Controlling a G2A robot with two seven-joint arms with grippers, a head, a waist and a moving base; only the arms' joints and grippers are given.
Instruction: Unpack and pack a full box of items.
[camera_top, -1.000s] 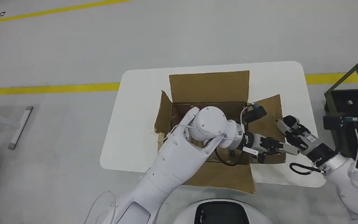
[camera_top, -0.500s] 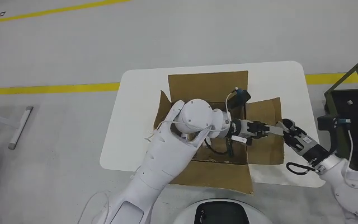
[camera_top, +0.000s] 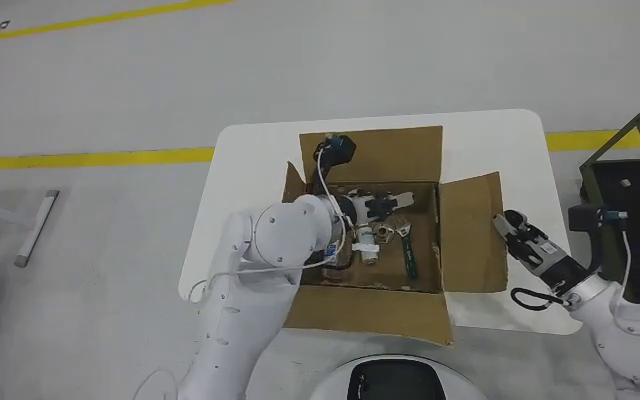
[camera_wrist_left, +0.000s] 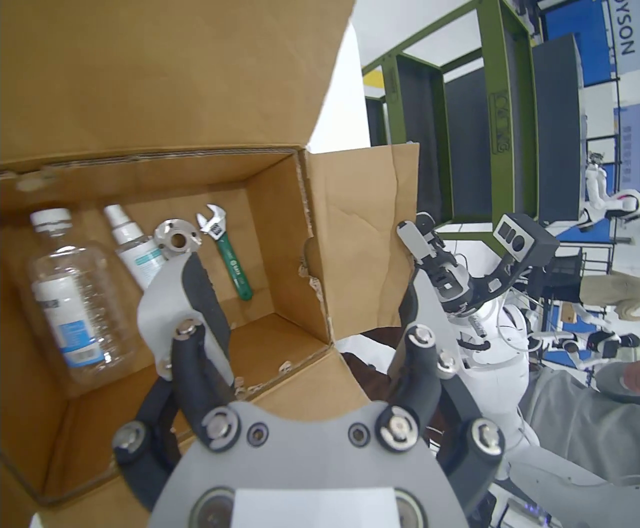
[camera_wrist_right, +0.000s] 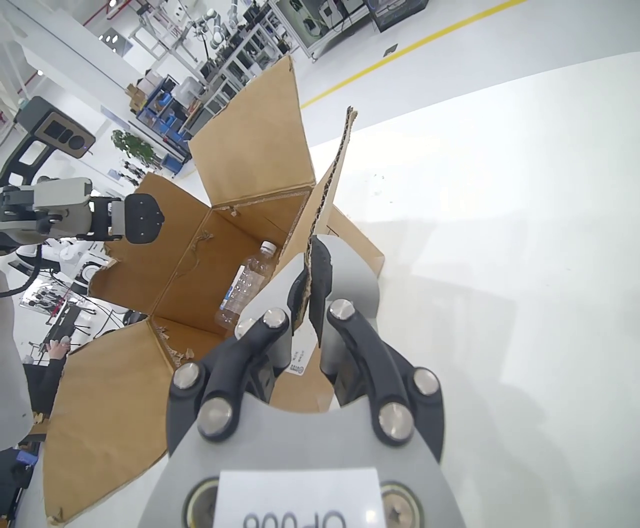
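Left pincer (camera_wrist_left: 290, 290) apart over box (camera_wrist_left: 270, 210); right pincer (camera_wrist_right: 312, 270) clamped on flap (camera_top: 470, 240). Bottle (camera_wrist_left: 70, 300) likely light, slippery; grip mid-body.

Pale grey floor (camera_top: 150, 80) all around, smooth and evenly lit, and there's a yellow line (camera_top: 100, 157) running straight across it, vanishing at the white desk (camera_top: 500, 135) with its rounded corners and picking up again on the other side. A second yellow line (camera_top: 100, 18) slants over the far corner. A short grey bar (camera_top: 35, 228) lies on the floor, well apart from the desk. Near the desk's end stands a green metal rack (camera_wrist_left: 475, 125) with dark panels. Farther back, rows of shelving (camera_wrist_right: 215, 30), blue bins (camera_wrist_right: 160, 107) and a leafy potted plant (camera_wrist_right: 132, 142) line a bright white hall.
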